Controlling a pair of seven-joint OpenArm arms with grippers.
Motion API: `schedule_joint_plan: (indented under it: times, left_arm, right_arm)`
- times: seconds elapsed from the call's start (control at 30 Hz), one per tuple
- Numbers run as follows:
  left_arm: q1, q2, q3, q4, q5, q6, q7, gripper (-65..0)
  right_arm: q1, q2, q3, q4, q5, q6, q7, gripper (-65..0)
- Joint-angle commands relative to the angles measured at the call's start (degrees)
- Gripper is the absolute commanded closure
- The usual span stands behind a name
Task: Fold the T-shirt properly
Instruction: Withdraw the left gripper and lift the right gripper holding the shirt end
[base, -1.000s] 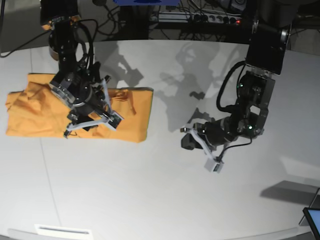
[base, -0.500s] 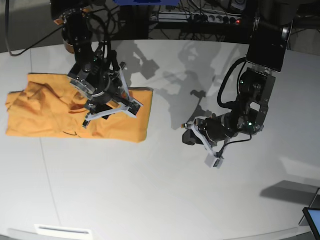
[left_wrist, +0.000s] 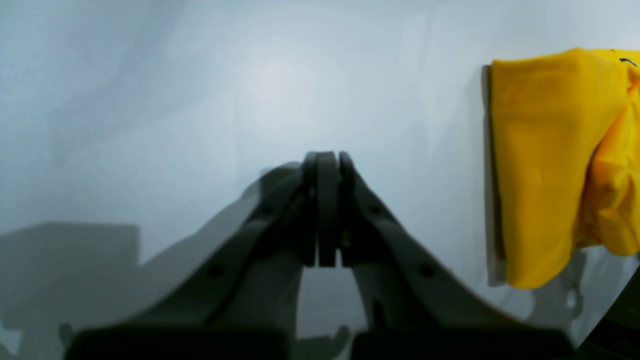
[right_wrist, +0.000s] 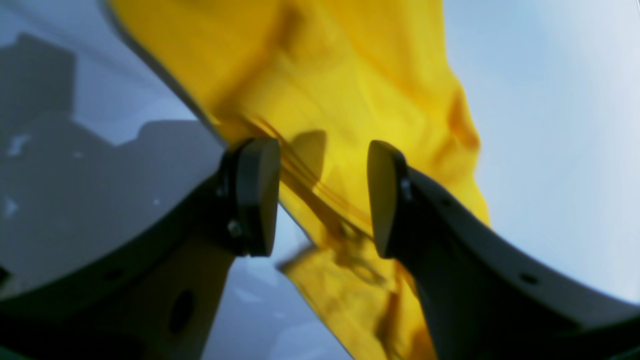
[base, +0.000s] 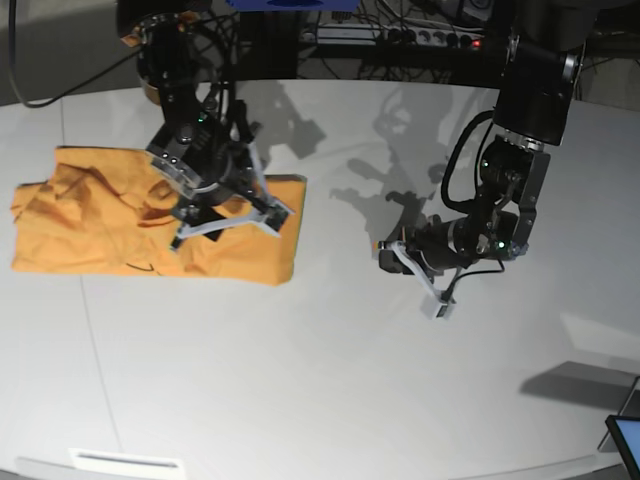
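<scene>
Base view shows the T-shirt (base: 150, 225) lying bunched on the white table (base: 320, 380), with the right gripper (base: 228, 222) above its near-centre edge, jaws apart and empty, its black arm hiding part of the cloth. Well apart, the left gripper (base: 437, 300) hovers over bare table with its jaws pressed together, holding nothing. Beyond the table's far edge run cables and a power strip (base: 420, 38); a screen corner (base: 625, 440) shows at the lower right.
</scene>
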Motion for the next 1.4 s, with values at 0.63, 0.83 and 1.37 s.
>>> schedule_joint_plan:
  times: [0.63,0.83,1.37]
  left_arm:
    - [-1.5,-0.5,-0.4,0.7,-0.8,-0.4,-1.1,0.0]
    - [-1.5,-0.5,-0.4,0.7,-0.8,-0.4,-1.1,0.0]
    - [-1.4,-0.5,-0.4,0.7,-0.8,-0.4,-1.1,0.0]
  right_arm:
    - [0.8,-3.7,0.0,0.8,-0.2,-0.2,-1.6,-27.9]
    - [0.8,-3.7,0.1,0.4,-0.2,-0.2,-0.7,-27.7]
    - [0.9,-3.2,0.3,-1.7,-0.2,-0.2,0.5,-16.7]
